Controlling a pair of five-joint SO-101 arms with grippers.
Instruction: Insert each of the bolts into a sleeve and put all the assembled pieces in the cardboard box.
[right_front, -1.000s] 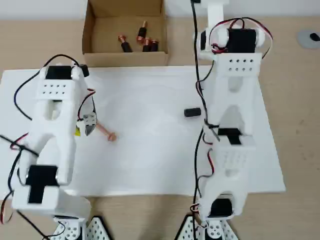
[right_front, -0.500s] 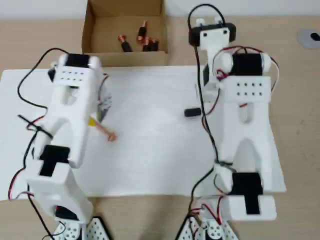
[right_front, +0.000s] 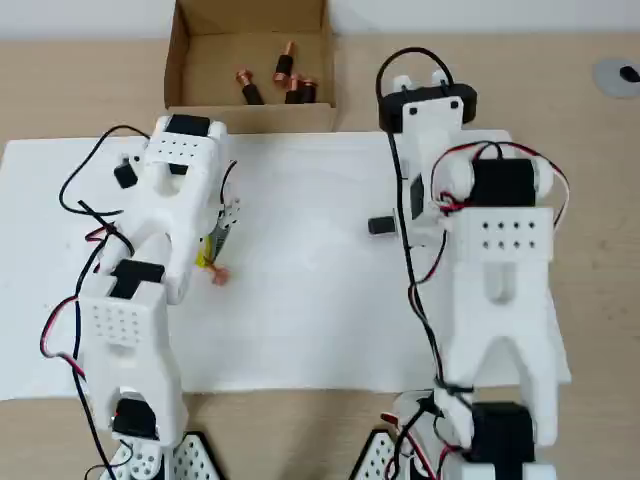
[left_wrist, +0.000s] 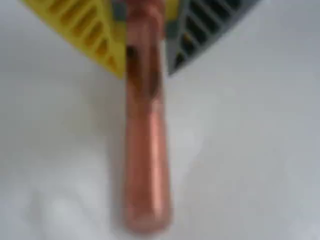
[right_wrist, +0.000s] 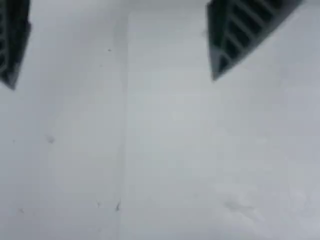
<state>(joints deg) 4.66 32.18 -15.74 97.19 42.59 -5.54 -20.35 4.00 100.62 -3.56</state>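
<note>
The left arm is swinging forward, and the left hand (left_wrist: 144, 70) is clamping the copper bolt (left_wrist: 145, 165) on the white sheet (right_front: 300, 300). The right hand (right_wrist: 112, 80) is hanging with fingers spread. The black sleeve (right_front: 379, 226) is lying at the bolt's 3 o'clock, the cardboard box (right_front: 175, 70) at 12.

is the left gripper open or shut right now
Shut: the left gripper has its fingers pressed on both sides of the copper bolt.
</note>
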